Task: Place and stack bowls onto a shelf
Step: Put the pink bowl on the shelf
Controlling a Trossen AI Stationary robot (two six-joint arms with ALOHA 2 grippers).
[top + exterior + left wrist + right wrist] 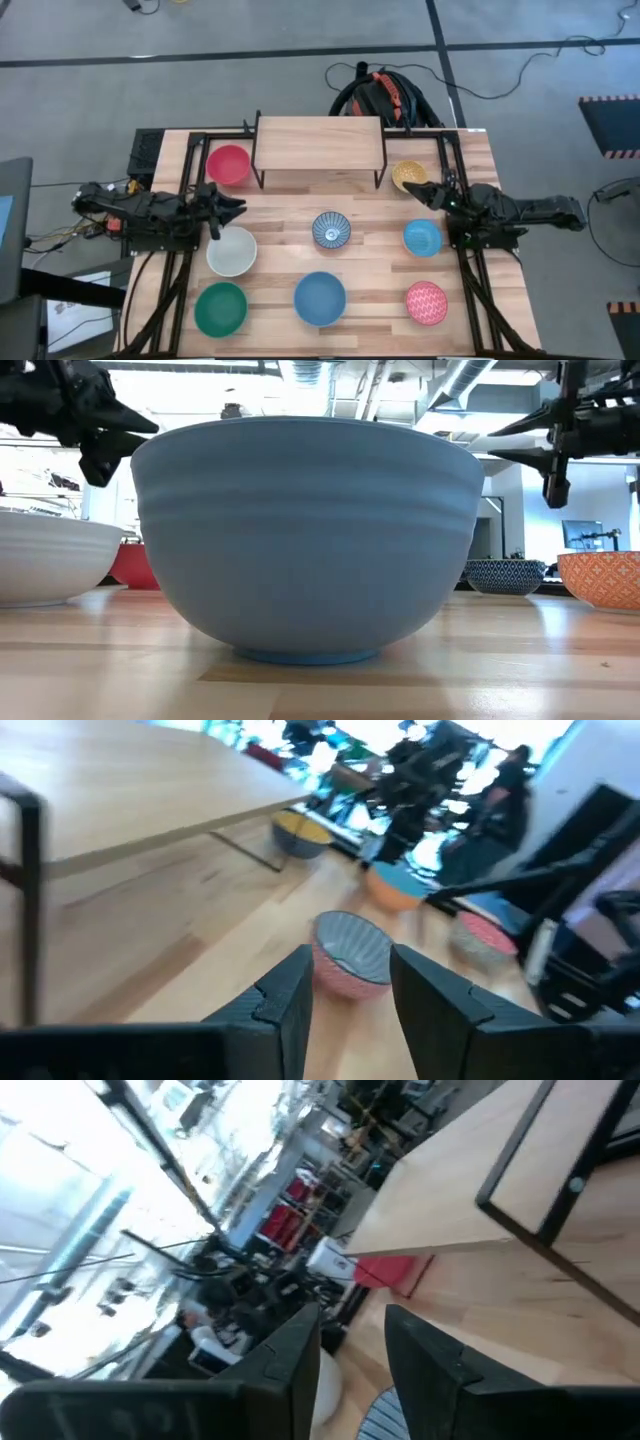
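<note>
Shelf [320, 140] stands bare at the far middle of the bench [370, 260]; red bowl [229, 164] lies beside its left end, yellow bowl [408, 176] beside its right; six other bowls sit in front; left tool [232, 207] and right tool [415, 189] are both spread, pinching nothing.

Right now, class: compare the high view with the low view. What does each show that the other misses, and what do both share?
Only the high view shows the empty shelf, the green bowl, the yellow bowl and the light blue bowl. Only the low view shows the room's ceiling pipes behind the table. Both show the blue bowl, white bowl, red bowl, the blue-white patterned bowl, and the left gripper and right gripper, holding nothing.
</note>
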